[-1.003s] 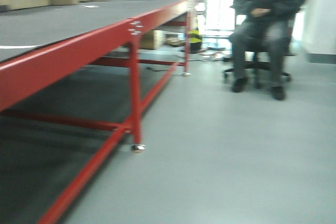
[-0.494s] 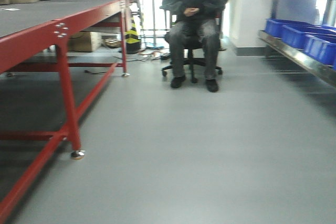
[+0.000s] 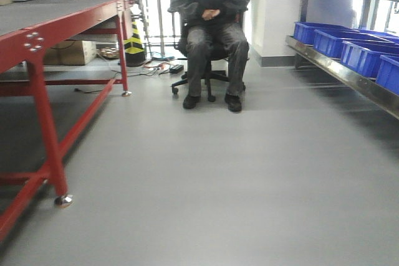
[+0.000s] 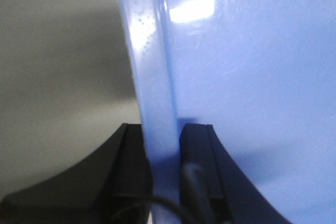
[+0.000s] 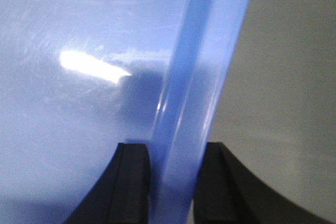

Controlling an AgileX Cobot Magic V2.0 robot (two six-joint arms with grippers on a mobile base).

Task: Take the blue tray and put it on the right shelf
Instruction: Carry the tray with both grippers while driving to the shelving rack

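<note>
While the blue tray (image 4: pixel 252 77) hangs between the two arms, each wrist view shows its low rim rising from the bottom centre of the frame, pinched between dark pads. The left gripper (image 4: pixel 161 140) has its jaws clamped on the rim at one end. The right gripper (image 5: pixel 172 156) is clamped the same way on the opposite end, and no gap shows between pad and plastic on either side. In the front view the tray appears only as a pale blue band along the top edge, so it is held high, clear of any surface.

The right shelf (image 3: pixel 349 76) runs along the right side of the front view, its steel lip slanting from middle right down toward the lower right, with dark-blue bins (image 3: pixel 368 54) lined up on it. A second steel level crosses the upper right corner. The red-framed table (image 3: pixel 62 26) fills the left side, a seated person (image 3: pixel 212 29) is at upper centre, and grey floor (image 3: pixel 218 185) lies between.

By my reading the grab is done and the carry is in hand, since the view looks down the aisle rather than squarely at the rack. The next move calls for turning toward the right and closing on the shelf. Both arms must then lift the tray level over the lip and lower it together. No stretch free of bins shows here, so one has to be found.
</note>
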